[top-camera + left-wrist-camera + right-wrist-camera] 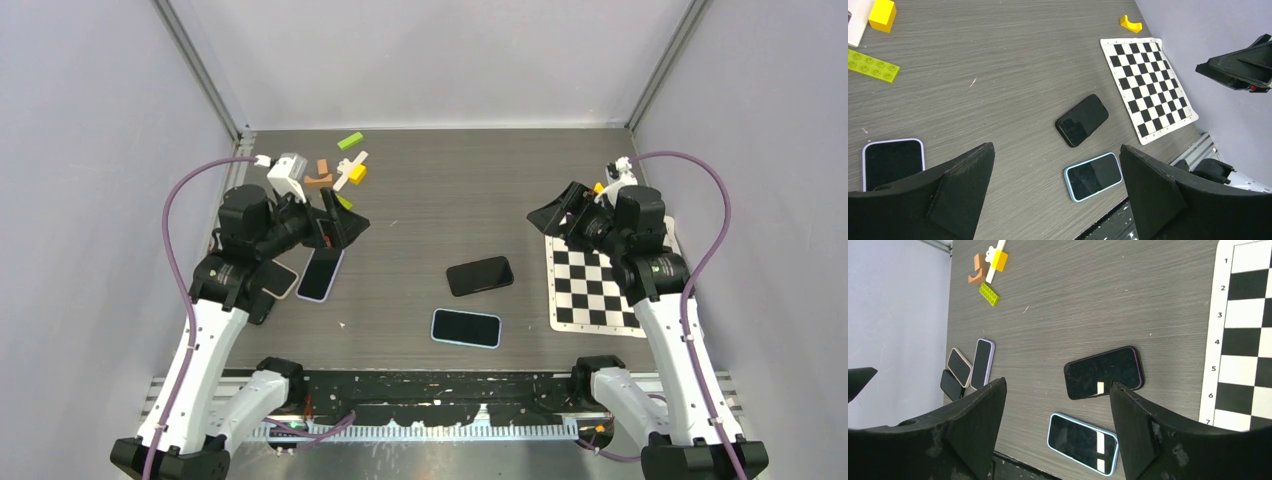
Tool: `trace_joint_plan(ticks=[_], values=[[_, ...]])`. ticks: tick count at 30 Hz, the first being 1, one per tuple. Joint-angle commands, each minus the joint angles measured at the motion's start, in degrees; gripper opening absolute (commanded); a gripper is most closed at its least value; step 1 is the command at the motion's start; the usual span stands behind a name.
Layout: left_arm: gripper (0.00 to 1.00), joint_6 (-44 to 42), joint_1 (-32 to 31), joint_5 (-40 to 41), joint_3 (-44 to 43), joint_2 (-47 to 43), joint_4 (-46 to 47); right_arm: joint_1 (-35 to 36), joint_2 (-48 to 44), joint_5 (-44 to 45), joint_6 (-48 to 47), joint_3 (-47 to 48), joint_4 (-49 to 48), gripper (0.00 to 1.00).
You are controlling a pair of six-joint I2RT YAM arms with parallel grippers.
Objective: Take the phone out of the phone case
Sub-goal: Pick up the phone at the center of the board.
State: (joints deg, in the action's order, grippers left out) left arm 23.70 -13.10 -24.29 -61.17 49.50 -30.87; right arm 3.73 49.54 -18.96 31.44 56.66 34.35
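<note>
1. Grey wood-grain worktop with five phones lying flat on it, a chessboard mat on the right and a little heap of toy blocks at the back left.
2. Left tool: fingers spread wide, nothing between them, touching nothing. It hangs in the air over the left side of the worktop, about over the far end of the lilac-cased phone.
3. Right tool: spread open too, empty, not touching anything. It hangs over the far left corner of the mat.
4. Blue-cased phone is screen up near the front edge, roughly in the middle, well apart from both tools.
5. Black phone sits just behind the blue one, turned at a slight angle and near it but not touching. It's to the left of the mat. Can't tell if it has a case on or not.
6. Over on the left, the lilac one lies screen up with a beige-cased phone just beside it. A small dark phone lies right next to the beige one. From the top camera the left arm hides part of those two.
7. So every phone is still lying on the worktop, and the blue, lilac and beige ones are still in their cases.
</note>
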Motion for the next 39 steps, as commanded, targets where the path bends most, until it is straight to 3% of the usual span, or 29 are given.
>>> trace_joint_plan(ticks=[1, 8, 15, 22, 30, 39], values=[[1.00, 1.1, 0.2, 0.1, 0.7, -1.9, 3.1, -0.2, -0.9, 4.7, 3.7, -1.6, -2.3, 0.83], [1.00, 0.9, 0.1, 11.0, 1.1, -1.7, -0.1, -0.2, 4.2, 6.8, 5.0, -1.5, 0.2, 0.84], [1.00, 0.4, 0.2, 0.4, 5.2, 0.3, 5.3, 3.7, 10.0, 11.5, 11.2, -5.9, 0.6, 0.85], [1.00, -0.2, -0.1, -8.7, 6.4, 2.3, 7.2, 18.8, 11.8, 30.9, 22.8, -11.2, -2.7, 0.91], [1.00, -3.2, -0.9, -0.5, 7.2, 1.7, 4.6, 27.0, 23.5, 37.5, 34.9, -10.9, -5.7, 0.95], [1.00, -4.0, -0.9, -0.4, 6.9, 2.6, 4.7, 29.2, 36.8, 38.9, 42.3, -5.3, -5.0, 0.99]])
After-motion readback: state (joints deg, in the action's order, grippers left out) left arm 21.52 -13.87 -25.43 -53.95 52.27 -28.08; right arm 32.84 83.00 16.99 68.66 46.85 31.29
